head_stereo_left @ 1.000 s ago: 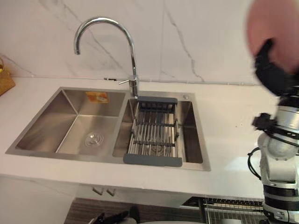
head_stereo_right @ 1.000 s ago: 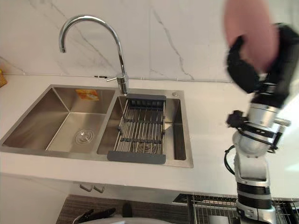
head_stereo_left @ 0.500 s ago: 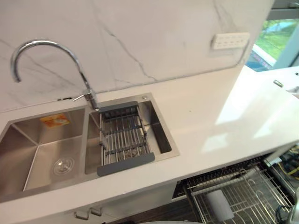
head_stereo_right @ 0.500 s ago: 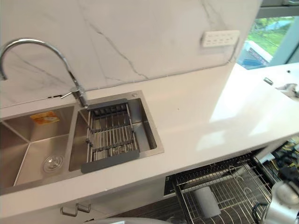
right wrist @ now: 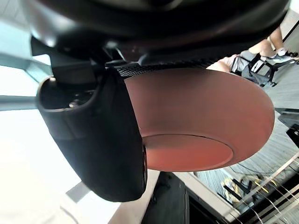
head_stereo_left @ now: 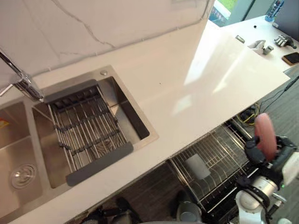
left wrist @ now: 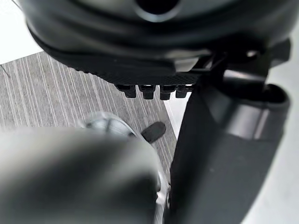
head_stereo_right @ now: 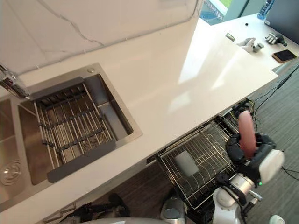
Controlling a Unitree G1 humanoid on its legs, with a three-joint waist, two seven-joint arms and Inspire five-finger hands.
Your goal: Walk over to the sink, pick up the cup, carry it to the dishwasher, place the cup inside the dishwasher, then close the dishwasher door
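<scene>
My right hand (head_stereo_left: 276, 161) is low on the right, shut on a pinkish-red plate (head_stereo_left: 265, 136) that sticks up out of it. In the right wrist view the thumb (right wrist: 100, 144) and the fingers curl round the plate (right wrist: 201, 116). The hand hangs just right of the dishwasher's pulled-out wire rack (head_stereo_right: 210, 144), under the counter edge. A grey cup (head_stereo_right: 186, 163) stands in that rack. The steel sink (head_stereo_left: 140, 123) with its drying rack (head_stereo_left: 84, 130) is at the left. My left hand (left wrist: 154, 56) hangs over the grey floor, fingers relaxed and holding nothing.
The white counter (head_stereo_left: 210, 70) runs from the sink to the far right, overhanging the dishwasher. The faucet base (head_stereo_left: 21, 81) stands at the far left. A phone (head_stereo_left: 292, 58) and small items lie on the far table. Grey striped floor lies below.
The camera has swung right and downward, so the sink has slid left. The dishwasher rack shows fuller, and my right hand with the plate now appears low beside it.
</scene>
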